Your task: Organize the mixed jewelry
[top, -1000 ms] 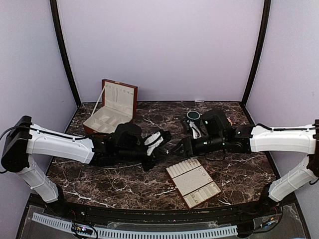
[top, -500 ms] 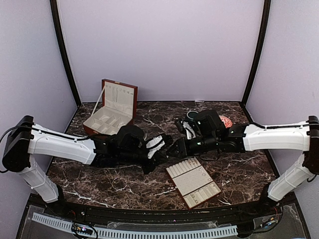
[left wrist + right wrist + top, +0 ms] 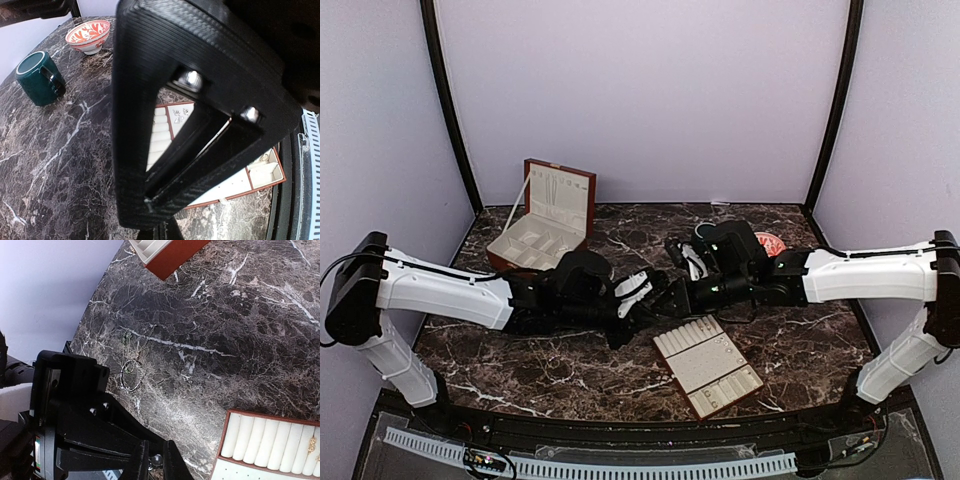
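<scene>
My two grippers meet tip to tip above the table's middle, the left gripper [image 3: 653,290] beside the right gripper [image 3: 673,296]. In the right wrist view my right gripper [image 3: 156,456] has its fingers drawn close on either side of a small shiny round piece [image 3: 157,460] of the mixed jewelry. The left gripper's black body [image 3: 85,415] tapers in to that same spot. The left gripper [image 3: 165,231] is shut, and the right arm's finger frame [image 3: 135,125] fills its view. A thin bangle [image 3: 131,375] and a fine chain [image 3: 132,340] lie loose on the marble.
The cream-padded tray [image 3: 708,367] lies just in front of the grippers, with gold earrings [image 3: 312,445] and small studs [image 3: 180,116] in it. The open wooden box [image 3: 542,225] stands at the back left. A green mug [image 3: 708,233] and a red patterned bowl [image 3: 770,243] sit behind the right arm.
My right arm has moved left until its gripper meets the left gripper, and its jaws have narrowed. The left gripper has crept slightly right and stayed shut.
</scene>
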